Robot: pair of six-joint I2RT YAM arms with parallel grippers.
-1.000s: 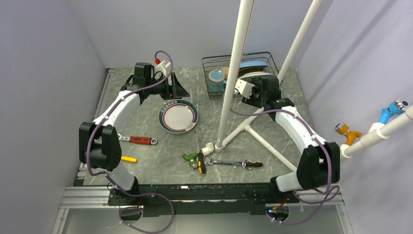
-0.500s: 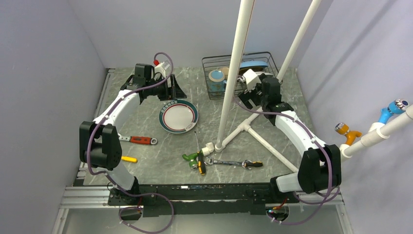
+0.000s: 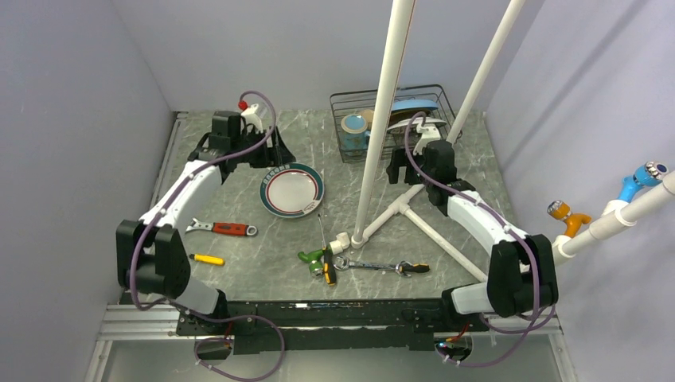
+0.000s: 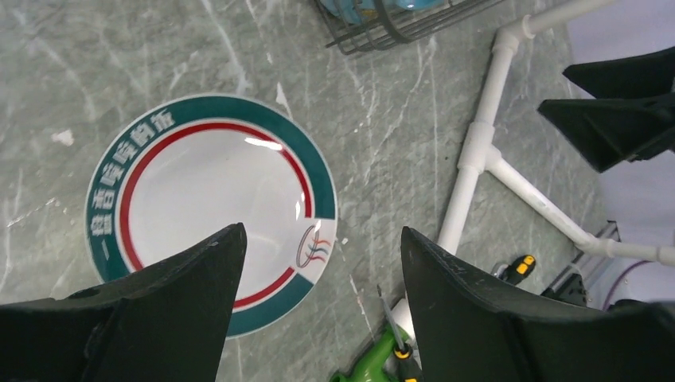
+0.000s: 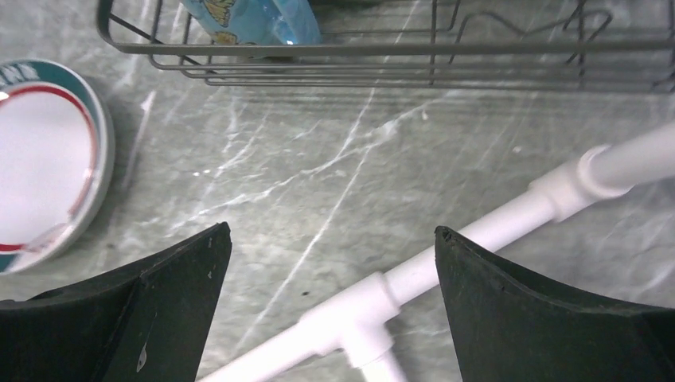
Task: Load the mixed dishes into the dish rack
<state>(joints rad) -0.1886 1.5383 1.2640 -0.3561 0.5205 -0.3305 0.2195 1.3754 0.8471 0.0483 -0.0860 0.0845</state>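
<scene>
The white plate with the dark green rim lies flat on the table left of centre. It fills the left half of the left wrist view and shows at the left edge of the right wrist view. My left gripper is open and empty just behind the plate, also seen in its own view. The black wire dish rack stands at the back and holds the teal mug, the light-blue plate and other dishes, partly hidden by a pipe. My right gripper is open and empty in front of the rack.
A white pipe frame has an upright in front of the rack and a base tee under my right gripper. A red-handled wrench, a yellow screwdriver, green and yellow-handled tools and a wrench lie near the front.
My right gripper has drawn back from the rack and turned down toward the table in front of it. My left arm has shifted a little toward the front and to the left.
</scene>
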